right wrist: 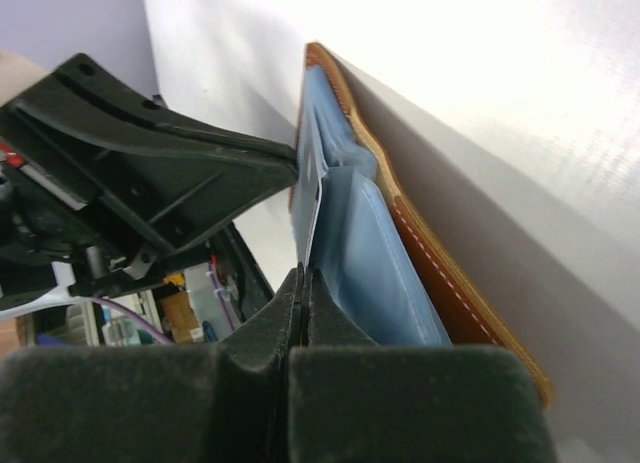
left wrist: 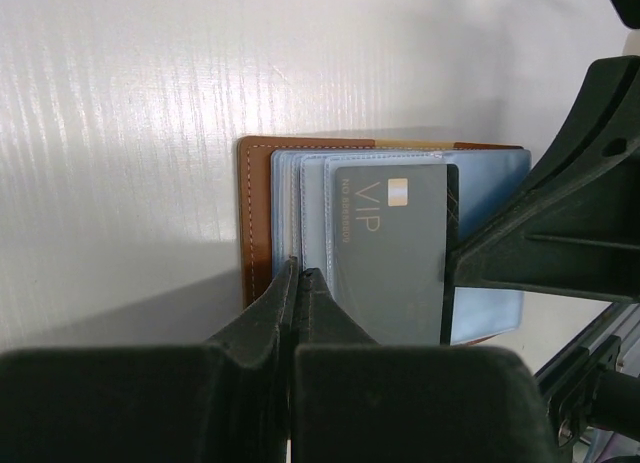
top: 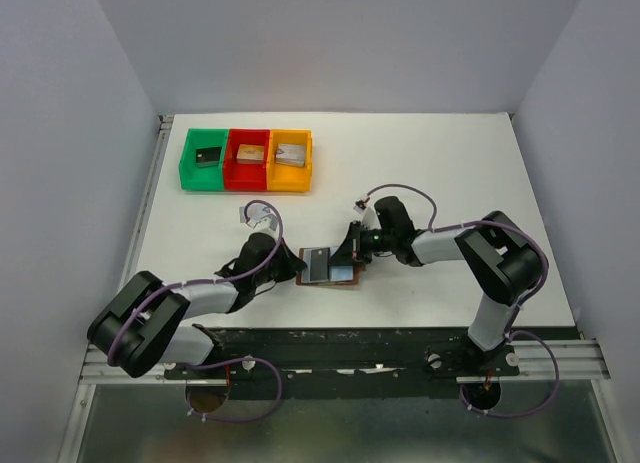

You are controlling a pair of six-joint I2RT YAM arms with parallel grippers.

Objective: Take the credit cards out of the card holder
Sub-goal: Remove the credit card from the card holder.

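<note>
Brown leather with soft blue pockets, the card holder (left wrist: 255, 223) lies open on the white table (top: 450, 163) between the arms, limp and light enough to slide unless pinned. Its grey card (left wrist: 390, 253) sticks slightly out, thin, stiff and slick, best taken by the bare edge. On the pocket edge the left gripper (left wrist: 297, 283) has its fingers pressed together; the right gripper (right wrist: 300, 283) looks pinched onto the card.

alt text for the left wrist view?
An open brown card holder with light blue sleeves lies on a white table, a grey VIP card on top. The left gripper is shut at its near edge; the right gripper reaches in from the right.
</note>
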